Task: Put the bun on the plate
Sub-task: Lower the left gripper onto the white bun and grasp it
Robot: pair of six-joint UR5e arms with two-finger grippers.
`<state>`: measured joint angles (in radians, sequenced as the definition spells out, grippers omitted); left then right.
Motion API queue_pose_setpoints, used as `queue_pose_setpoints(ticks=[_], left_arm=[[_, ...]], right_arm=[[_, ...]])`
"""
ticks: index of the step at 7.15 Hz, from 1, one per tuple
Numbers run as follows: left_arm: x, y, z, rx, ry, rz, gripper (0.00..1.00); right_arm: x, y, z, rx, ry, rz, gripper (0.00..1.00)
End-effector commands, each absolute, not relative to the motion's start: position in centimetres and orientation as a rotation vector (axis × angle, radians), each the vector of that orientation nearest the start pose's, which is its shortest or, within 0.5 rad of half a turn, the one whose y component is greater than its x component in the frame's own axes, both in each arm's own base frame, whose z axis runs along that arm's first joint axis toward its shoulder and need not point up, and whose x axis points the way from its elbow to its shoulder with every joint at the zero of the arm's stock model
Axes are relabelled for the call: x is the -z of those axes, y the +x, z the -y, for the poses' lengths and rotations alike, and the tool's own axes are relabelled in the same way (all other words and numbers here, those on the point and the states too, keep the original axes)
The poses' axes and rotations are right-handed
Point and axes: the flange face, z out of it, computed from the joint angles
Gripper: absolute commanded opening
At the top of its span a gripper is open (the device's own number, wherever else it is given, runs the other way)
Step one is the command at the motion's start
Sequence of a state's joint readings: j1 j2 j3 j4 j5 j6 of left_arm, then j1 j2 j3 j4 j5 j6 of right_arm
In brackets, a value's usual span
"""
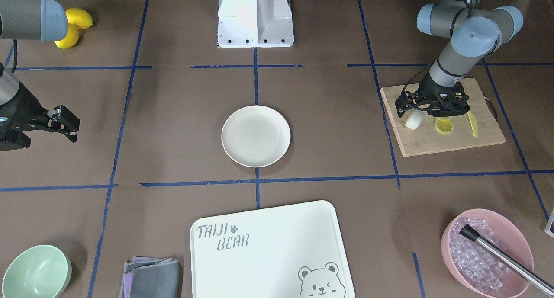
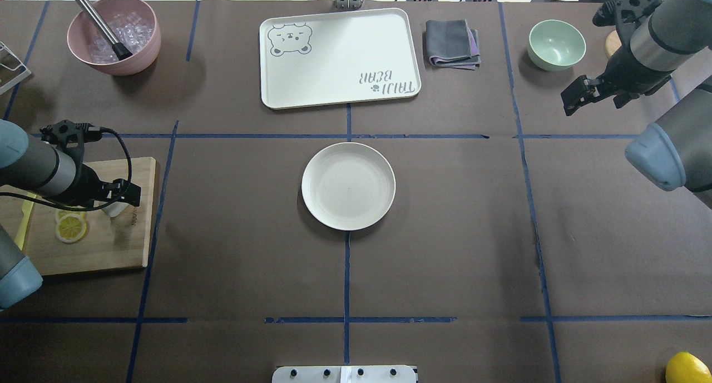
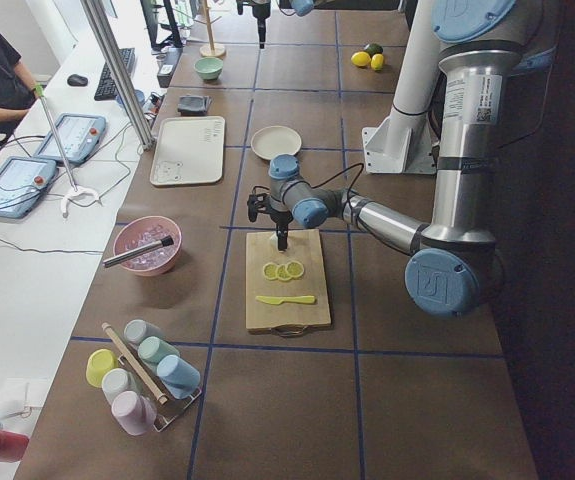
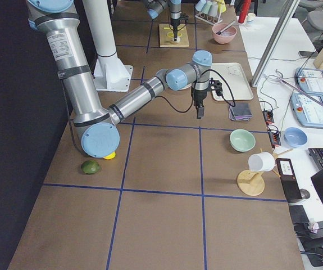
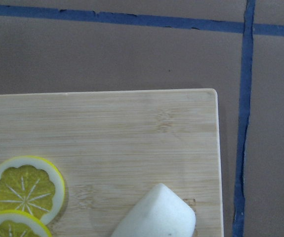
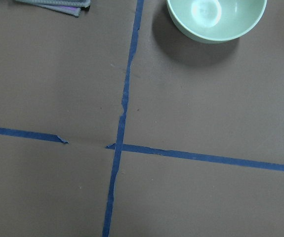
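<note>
The table [image 2: 445, 233] is flat brown paper ruled by blue tape. On my left sits a rectangular wooden board [image 1: 433, 144], pale bamboo grain with rounded corners. The plate [image 2: 348, 186] lies at the centre, round, shallow, matte cream, nothing on it. My left gripper [image 1: 433, 108] hangs over the board with its black jaws spread, gripping nothing. My right gripper [image 1: 68, 124] hovers above bare paper, jaws likewise apart. The bun [image 1: 414, 120], a smooth white rounded lump, lies on the board near a corner, under my left gripper and well apart from the plate. A glossy yellow-rimmed lemon slice [image 1: 444, 126] lies just beside it.
</note>
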<state>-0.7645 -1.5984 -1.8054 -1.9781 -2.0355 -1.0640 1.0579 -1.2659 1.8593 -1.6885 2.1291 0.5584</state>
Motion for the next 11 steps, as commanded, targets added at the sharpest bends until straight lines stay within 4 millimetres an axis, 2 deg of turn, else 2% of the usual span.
queue_pose_setpoints(ticks=[1,4,9,11], left_arm=[[-50.0,31.9,42.6,0.086,0.023,-0.785,1.00],[-50.5,31.9,42.8,0.095,0.029,-0.768,0.98],[-50.1,31.8,42.9,0.096,0.039,-0.773,0.46],[-49.5,31.4,42.9,0.102,0.047,-0.781,0.33]], right_arm=[[-37.8,-21.3,54.5,0.087,0.119,0.707,1.00],[-37.7,-21.2,54.5,0.086,0.121,0.707,1.00],[-37.8,-21.1,54.5,0.083,0.121,0.707,1.00],[-37.7,-21.1,54.4,0.081,0.121,0.708,1.00]])
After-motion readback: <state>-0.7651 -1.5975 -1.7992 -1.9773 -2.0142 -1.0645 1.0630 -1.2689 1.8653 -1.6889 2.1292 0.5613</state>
